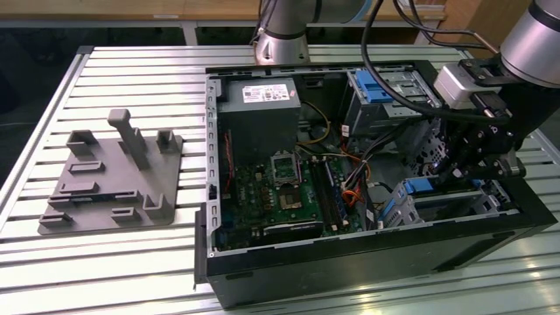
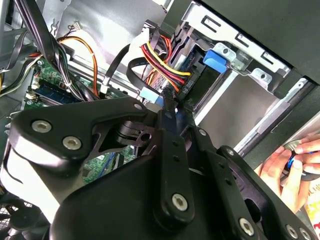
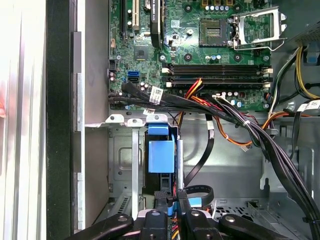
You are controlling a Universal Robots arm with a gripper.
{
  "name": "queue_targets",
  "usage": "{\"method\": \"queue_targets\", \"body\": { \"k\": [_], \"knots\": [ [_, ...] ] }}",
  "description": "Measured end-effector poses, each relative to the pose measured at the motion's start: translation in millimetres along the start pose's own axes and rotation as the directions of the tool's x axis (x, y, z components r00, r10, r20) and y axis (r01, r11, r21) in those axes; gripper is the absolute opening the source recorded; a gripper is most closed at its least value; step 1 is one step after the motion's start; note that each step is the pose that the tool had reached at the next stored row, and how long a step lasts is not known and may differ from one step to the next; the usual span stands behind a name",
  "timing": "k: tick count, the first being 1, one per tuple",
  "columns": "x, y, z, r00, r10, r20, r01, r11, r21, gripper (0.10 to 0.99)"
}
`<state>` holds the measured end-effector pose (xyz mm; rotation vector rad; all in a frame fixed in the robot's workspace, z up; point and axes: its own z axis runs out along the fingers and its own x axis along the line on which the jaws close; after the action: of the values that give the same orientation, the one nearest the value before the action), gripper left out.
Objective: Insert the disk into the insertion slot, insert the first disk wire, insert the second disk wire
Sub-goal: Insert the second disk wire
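The gripper (image 1: pixel 473 172) is seen in the lower right of the exterior view, lowered into the open computer case (image 1: pixel 368 266) above the insertion slot (image 1: pixel 460 205). In both wrist views the fingers (image 3: pixel 161 201) are shown drawn close together, with a narrow gap left between the tips. A light-blue connector (image 2: pixel 150 95) is seen just beside the fingertips in the second wrist view; whether it is grasped cannot be told.

The disk (image 3: pixel 161 155) is seated in the insertion slot, its blue carrier framed by the grey cage walls (image 3: pixel 120 160) in the first wrist view. In the exterior view the blue end of the disk (image 1: pixel 421 186) is visible just beside the gripper, towards the exterior view's left.

A bundle of black, red and orange cables (image 3: pixel 225 115) is routed between the motherboard (image 3: pixel 200 50) and the slot. A second cage with a wide blue latch (image 1: pixel 374 85) is located in the upper right of the exterior view. A grey fixture (image 1: pixel 114 177) rests on the slatted table (image 1: pixel 131 269) at the exterior view's left. A person's hand (image 2: pixel 290 170) is seen outside the case in the second wrist view.
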<state>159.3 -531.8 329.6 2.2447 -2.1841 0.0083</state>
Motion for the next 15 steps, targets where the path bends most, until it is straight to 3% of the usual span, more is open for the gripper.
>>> {"method": "queue_targets", "body": {
  "k": [12,15],
  "knots": [
    [-0.2,0.0,-4.2,1.0,0.0,0.0003,0.0,1.0,0.0,0.2],
    [-0.9,0.0,-5.0,1.0,0.0,0.0,0.0,1.0,0.0,0.333]
  ]
}}
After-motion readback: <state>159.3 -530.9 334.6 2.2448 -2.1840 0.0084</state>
